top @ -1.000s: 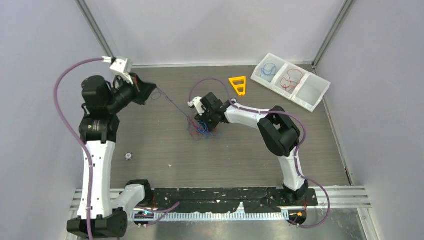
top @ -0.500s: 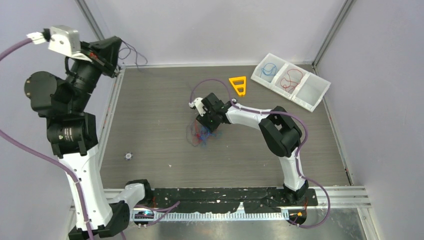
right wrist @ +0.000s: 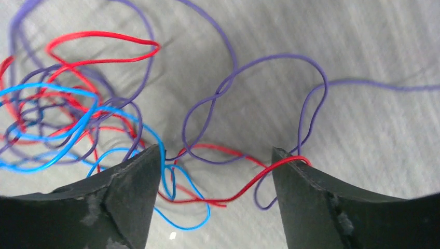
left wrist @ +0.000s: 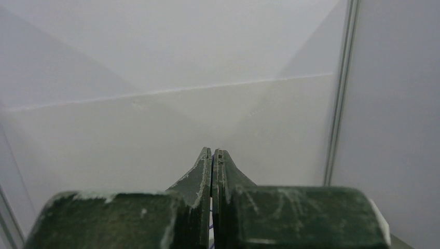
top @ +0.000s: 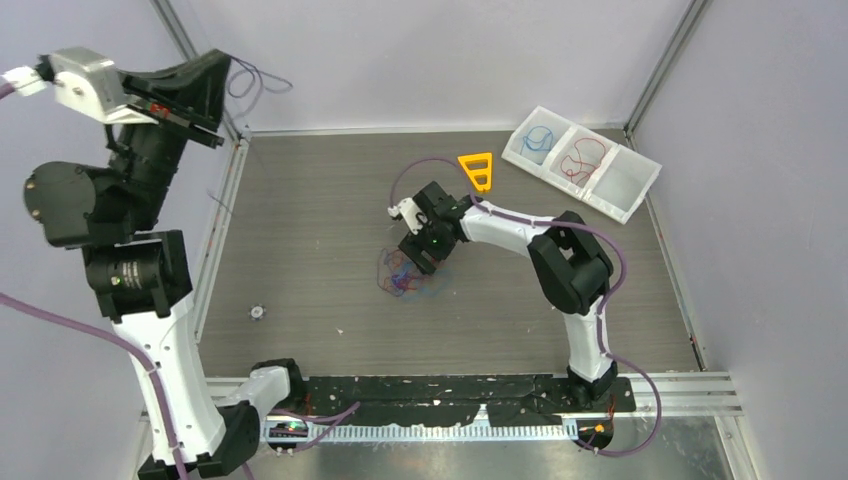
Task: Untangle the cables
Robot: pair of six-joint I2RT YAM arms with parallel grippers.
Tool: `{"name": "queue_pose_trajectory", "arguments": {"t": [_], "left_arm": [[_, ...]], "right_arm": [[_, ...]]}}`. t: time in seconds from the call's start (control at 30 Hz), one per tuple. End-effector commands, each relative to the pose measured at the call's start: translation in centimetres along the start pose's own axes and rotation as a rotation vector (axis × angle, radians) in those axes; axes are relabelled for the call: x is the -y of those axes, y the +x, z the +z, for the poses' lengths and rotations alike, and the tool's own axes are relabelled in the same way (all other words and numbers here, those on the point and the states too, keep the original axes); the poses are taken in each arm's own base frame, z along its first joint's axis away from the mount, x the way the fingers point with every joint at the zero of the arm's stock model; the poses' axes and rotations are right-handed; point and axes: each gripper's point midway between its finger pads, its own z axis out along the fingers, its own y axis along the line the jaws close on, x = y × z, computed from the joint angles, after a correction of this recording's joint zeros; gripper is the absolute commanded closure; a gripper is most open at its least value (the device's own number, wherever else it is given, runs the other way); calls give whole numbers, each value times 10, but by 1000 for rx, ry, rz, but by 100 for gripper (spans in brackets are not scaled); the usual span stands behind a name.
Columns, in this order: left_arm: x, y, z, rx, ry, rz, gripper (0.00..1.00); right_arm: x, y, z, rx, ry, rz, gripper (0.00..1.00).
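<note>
The cables lie as a small red, blue and purple clump mid-table. My right gripper hovers just above its right side, open. In the right wrist view the right gripper straddles loose loops: a red cable crosses the gap and drapes over the right fingertip, and a blue loop sits by the left one. My left gripper is raised high at the back left, shut on one thin purple cable that dangles from its tip. In the left wrist view the left gripper faces the wall.
An orange triangle lies behind the clump. A white three-part tray at the back right holds a blue wire and a red wire. A small light grey part sits at the near left. Walls enclose the table.
My left arm swung up and back from the table, pulling a purple cable free of the clump. My right gripper opened wider and shifted slightly over the clump.
</note>
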Motion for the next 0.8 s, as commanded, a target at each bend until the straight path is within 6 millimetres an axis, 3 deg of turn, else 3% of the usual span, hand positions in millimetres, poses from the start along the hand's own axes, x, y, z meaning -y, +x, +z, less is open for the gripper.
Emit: {"name": "queue_pose_trajectory", "arguments": {"t": [0.0, 0.13, 0.2, 0.23, 0.33, 0.43, 0.6, 0.77], "left_arm": [[3, 77, -2, -167, 76, -161, 100], [20, 140, -19, -306, 158, -284, 100], [29, 166, -26, -358, 190, -323, 100], [35, 179, -29, -384, 207, -345, 100], [64, 207, -33, -444, 290, -400, 100], [86, 230, -32, -498, 348, -443, 100], [122, 249, -29, -560, 459, -506, 100], [153, 250, -27, -588, 566, -537, 100]], "right_arm": [[-14, -19, -70, 81, -114, -12, 14], [-24, -54, -137, 256, -216, -22, 5], [-24, -67, -182, 378, -228, -40, 3], [-23, -68, -191, 412, -231, -42, 3], [-14, -75, -254, 588, -237, -68, 2], [-14, -73, -296, 666, -229, -137, 2], [-40, -82, -351, 764, -280, -173, 2], [-53, -121, -387, 876, -268, -142, 5]]}}
